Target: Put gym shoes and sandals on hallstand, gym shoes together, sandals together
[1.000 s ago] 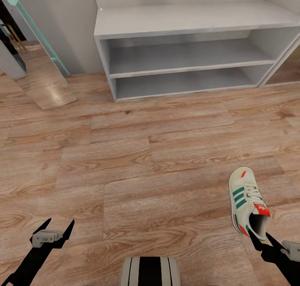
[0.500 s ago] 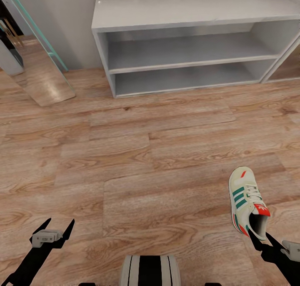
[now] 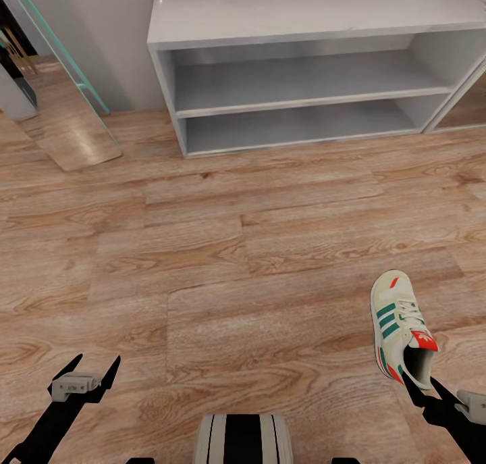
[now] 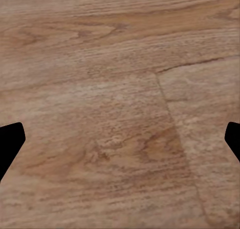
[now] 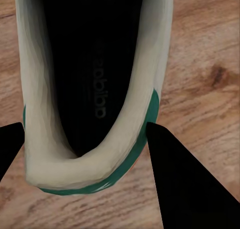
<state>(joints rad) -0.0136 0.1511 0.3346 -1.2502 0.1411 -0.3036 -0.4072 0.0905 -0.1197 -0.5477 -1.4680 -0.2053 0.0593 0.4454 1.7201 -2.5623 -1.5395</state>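
Gym shoe (image 3: pixel 401 329) front and centre for us: 1 cream-white low sneaker with 3 green side stripes, white laces, a red-orange tongue label and heel, held above the corridor floor (image 3: pixel 223 261) at the right of the head view, toe aimed toward the hallstand (image 3: pixel 304 79). That floor is warm brown wood-grain plank, knots and seams plain to see. The hallstand is a wide, low, pale-grey unit, flat smooth top, 2 long open shelf levels, standing well apart from the shoe across the planks. A tall mirror with a mint-green frame (image 3: pixel 61 65) leans beside it on the left. Now the right gripper (image 3: pixel 442 400): black, tapered fingers, sitting right at the shoe's heel, and the right wrist view looks straight down into the dark insole, cream collar (image 5: pixel 90 154) curving round, green trim at the rim, with a dark finger (image 5: pixel 185 184) on either side of the heel. Partly closed, those fingers, straddling the heel and gripping it. Over on the other side, the left gripper (image 3: pixel 84 371) hangs above bare planks, its 2 pointed black fingers parted, nothing between them, and the left wrist view looks onto wood grain and 1 plank seam (image 4: pixel 175 124).
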